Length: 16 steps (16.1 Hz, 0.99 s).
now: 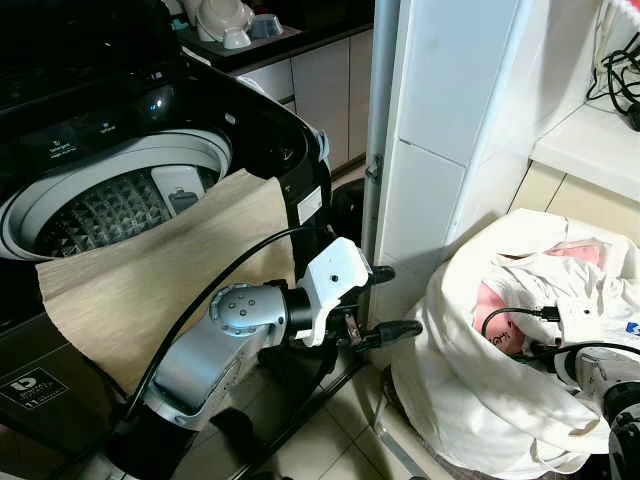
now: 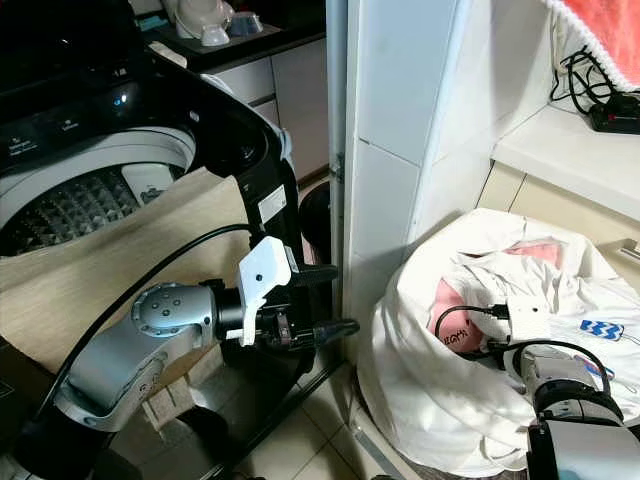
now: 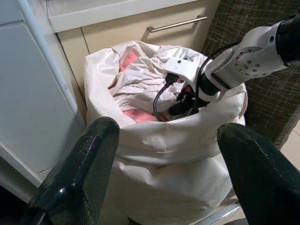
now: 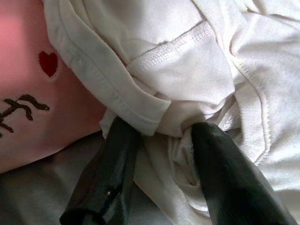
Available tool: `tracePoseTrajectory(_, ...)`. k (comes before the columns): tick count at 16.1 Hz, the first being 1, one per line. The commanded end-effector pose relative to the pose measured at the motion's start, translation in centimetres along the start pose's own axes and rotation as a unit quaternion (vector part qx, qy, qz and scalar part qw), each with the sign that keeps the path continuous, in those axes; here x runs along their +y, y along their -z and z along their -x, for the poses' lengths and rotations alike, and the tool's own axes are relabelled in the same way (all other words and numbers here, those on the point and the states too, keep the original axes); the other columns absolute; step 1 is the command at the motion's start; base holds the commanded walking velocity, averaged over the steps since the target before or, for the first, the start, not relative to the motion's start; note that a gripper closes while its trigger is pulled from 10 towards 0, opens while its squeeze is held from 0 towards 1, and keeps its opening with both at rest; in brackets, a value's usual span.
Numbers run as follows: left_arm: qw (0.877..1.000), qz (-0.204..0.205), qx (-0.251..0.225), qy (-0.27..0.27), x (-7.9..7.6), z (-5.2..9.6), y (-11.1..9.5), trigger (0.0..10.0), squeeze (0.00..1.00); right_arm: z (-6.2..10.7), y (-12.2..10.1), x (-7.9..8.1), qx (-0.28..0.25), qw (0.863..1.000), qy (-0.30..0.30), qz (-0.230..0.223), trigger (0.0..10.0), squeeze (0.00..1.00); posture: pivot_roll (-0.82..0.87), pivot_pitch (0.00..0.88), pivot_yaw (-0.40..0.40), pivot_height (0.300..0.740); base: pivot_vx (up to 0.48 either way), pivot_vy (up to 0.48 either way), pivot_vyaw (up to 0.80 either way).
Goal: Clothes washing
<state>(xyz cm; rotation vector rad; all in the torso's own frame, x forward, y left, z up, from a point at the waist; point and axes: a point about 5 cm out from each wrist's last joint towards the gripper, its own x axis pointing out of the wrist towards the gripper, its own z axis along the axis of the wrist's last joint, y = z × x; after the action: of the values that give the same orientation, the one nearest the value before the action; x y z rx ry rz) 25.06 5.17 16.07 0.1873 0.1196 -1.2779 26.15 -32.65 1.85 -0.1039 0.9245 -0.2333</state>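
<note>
White cloth forms a big soft laundry bag [image 1: 470,400] that stands on the tiled floor [image 1: 330,450] beside a white tiled pillar [image 1: 440,130], its mouth open and stuffed with crumpled white garments [image 1: 590,290] and a pink piece of clothing [image 1: 490,305]. Down inside that mouth sits the right hand [image 4: 161,159], its two black fingers [image 4: 112,168] closed on a bunched fold of a white knitted garment with a stitched hem [image 4: 187,79]; cloth fills the narrow gap between the fingers, so the hand is clamped on that fold. Just beside the fold lies the pink cloth, which bears a small red embroidered heart [image 4: 48,62] and dark stitched lettering. The left hand [image 1: 385,300] hangs in the air between the bag and a black top-loading washing machine [image 1: 250,130], touching neither, its two black fingers [image 3: 84,164] spread well apart with nothing between them; its wrist view looks across at the bag and at the silver right arm [image 3: 243,56] reaching into it. The washer's lid is up and its grey perforated steel drum [image 1: 110,210] is in view, with a beige woven cloth [image 1: 150,280] draped over the machine's front rim and hanging down its face. On the dark surface behind the washer stand some pale dishes [image 1: 225,20].
</note>
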Motion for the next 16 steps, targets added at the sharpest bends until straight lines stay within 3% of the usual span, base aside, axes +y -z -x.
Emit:
tracePoseTrajectory(1,1.000,-0.002,0.003,-0.003,0.1,0.3,-0.1,10.0,0.00,-0.1,0.3,0.5,0.009,1.000,-0.009,-0.020,0.0,0.00,-0.03,0.000,0.094,0.740,0.000,0.000,0.00)
tracePoseTrajectory(5,1.000,0.000,0.003,-0.008,0.4,0.2,-0.1,10.0,0.00,0.0,-0.1,0.1,-0.007,0.998,-0.003,-0.058,0.0,0.00,-0.04,0.000,0.100,0.740,0.000,0.000,0.00)
tracePoseTrajectory(9,1.000,0.009,-0.010,-0.024,0.7,0.0,-0.3,10.0,0.00,0.5,-2.4,-0.7,-0.066,0.988,-0.005,-0.137,0.0,0.00,-0.06,0.000,0.090,0.740,0.000,0.000,0.00)
tracePoseTrajectory(13,0.999,0.016,-0.025,-0.046,1.3,-0.2,-0.4,10.0,0.00,2.1,-6.2,-2.4,-0.161,0.970,-0.036,-0.179,0.0,0.00,-0.10,0.000,0.093,0.740,0.000,0.000,0.00)
tracePoseTrajectory(16,0.997,0.012,-0.039,-0.067,2.0,-0.4,-0.8,10.0,0.00,4.7,-9.4,-2.9,-0.233,0.948,-0.102,-0.191,0.0,0.00,-0.11,0.000,0.098,0.740,0.000,0.000,0.00)
